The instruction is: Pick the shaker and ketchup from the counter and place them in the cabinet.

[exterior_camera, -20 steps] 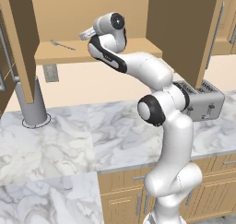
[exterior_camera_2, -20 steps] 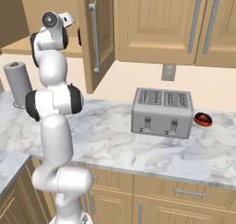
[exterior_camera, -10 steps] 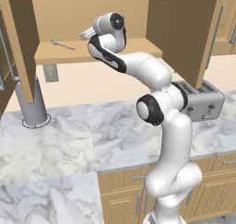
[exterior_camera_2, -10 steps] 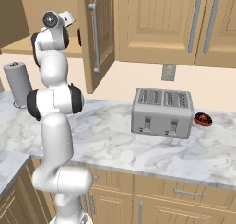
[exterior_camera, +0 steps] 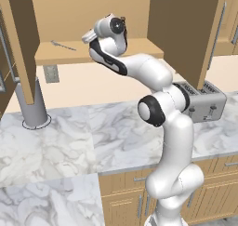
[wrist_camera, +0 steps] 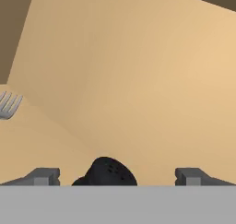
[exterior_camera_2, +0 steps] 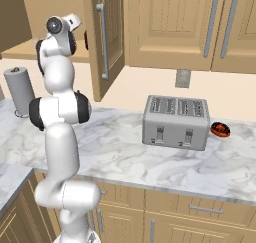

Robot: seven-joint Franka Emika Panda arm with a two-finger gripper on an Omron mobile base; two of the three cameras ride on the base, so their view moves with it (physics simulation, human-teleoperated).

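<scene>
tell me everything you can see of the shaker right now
The shaker shows in the hand view as a small black rounded top, matte, dotted with tiny holes. Its lower body is hidden behind the grey body of the gripper. It sits midway between the two grey fingers, with a clear gap to each, so nothing visibly touches it. Behind it is the light wooden inside of the cabinet, and fork tines lie off to the left.

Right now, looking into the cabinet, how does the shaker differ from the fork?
The shaker is black; the fork is silvery. The shaker is squat with a rounded, holed top; the fork is thin, with tines. The shaker sits between the open jaws, touching neither; the fork lies off to one side. Both are in the cabinet.
</scene>
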